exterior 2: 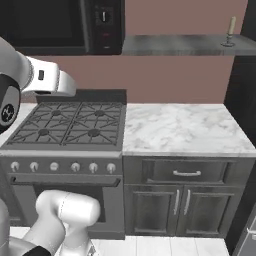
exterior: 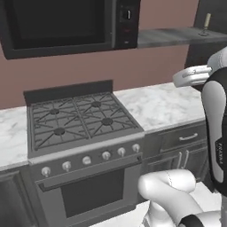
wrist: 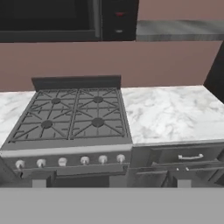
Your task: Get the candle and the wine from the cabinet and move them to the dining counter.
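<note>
The candle (exterior: pixel 205 24) (exterior 2: pixel 230 31), cream in a small grey holder, stands upright near the right end of the cabinet (exterior: pixel 177 36) (exterior 2: pixel 175 45), a grey streaked shelf high on the wall. The shelf's front edge (wrist: pixel 179 29) crosses the top right of the hand view. The wine and the dining counter are out of view. My gripper (wrist: pixel 111 183) is open, its two tips set wide apart at the bottom of the hand view with nothing between them. It hangs back from the stove front, well below and left of the shelf.
A gas stove (exterior: pixel 80 117) (exterior 2: pixel 70 122) (wrist: pixel 72 116) with knobs along its front stands below a black microwave (exterior: pixel 57 24) (exterior 2: pixel 55 22). A marble top (exterior: pixel 164 106) (exterior 2: pixel 180 127) (wrist: pixel 170 111) over dark drawers adjoins it on the right. A dark tall unit (exterior 2: pixel 247 85) borders the right side.
</note>
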You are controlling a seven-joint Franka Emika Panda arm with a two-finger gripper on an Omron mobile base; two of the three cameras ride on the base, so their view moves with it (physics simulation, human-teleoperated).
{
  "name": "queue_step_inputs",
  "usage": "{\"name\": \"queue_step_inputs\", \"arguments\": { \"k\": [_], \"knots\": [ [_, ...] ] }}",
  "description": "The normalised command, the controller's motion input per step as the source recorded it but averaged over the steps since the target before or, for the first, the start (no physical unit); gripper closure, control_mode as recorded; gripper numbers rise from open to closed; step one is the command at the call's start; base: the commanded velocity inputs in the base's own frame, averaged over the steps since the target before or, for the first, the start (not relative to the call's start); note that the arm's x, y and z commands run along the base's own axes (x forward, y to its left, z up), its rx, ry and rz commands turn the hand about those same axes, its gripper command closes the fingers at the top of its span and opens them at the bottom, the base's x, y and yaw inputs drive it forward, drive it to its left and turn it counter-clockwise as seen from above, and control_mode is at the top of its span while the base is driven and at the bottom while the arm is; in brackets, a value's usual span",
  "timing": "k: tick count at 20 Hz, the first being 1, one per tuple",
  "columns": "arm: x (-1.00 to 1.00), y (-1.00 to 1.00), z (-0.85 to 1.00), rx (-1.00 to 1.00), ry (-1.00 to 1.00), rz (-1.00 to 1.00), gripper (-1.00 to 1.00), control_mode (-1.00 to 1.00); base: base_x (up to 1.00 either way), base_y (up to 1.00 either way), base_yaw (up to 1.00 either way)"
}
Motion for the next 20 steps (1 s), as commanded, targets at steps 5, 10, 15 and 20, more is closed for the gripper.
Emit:
{"name": "queue_step_inputs", "arguments": {
  "k": [5,10,15,20],
  "knots": [
    [0.00,0.00,0.00,0.00,0.00,0.00,-1.00,1.00,0.41,-0.26,-0.02],
    [0.00,0.00,0.00,0.00,0.00,0.00,-1.00,1.00,0.50,-0.49,0.04],
    [0.00,0.00,0.00,0.00,0.00,0.00,-1.00,1.00,0.26,-0.73,0.03],
    [0.00,0.00,0.00,0.00,0.00,0.00,-1.00,1.00,0.20,-0.78,0.00]
  ]
}}
